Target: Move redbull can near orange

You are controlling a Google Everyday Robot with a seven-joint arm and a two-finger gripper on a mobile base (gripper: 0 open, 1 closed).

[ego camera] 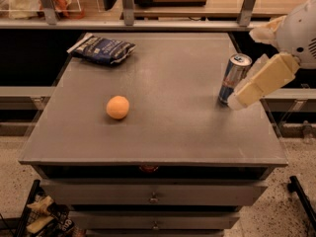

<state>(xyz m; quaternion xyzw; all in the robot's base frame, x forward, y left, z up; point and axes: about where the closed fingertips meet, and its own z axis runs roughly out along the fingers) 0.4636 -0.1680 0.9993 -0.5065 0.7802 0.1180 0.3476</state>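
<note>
The redbull can (233,79), blue and silver with a silver top, stands upright near the right edge of the grey table (163,132). The orange (118,107) lies left of the table's middle, well apart from the can. My gripper (245,68) comes in from the right and is open. One cream finger (261,80) slants down just right of the can, its tip by the can's base. The other finger (264,31) shows higher up behind. The can is not held.
A dark blue crinkled snack bag (102,49) lies at the table's back left corner. A shelf rail with metal posts (127,6) runs behind the table. Drawers (154,196) sit below the front edge. The table's right edge is close to the can.
</note>
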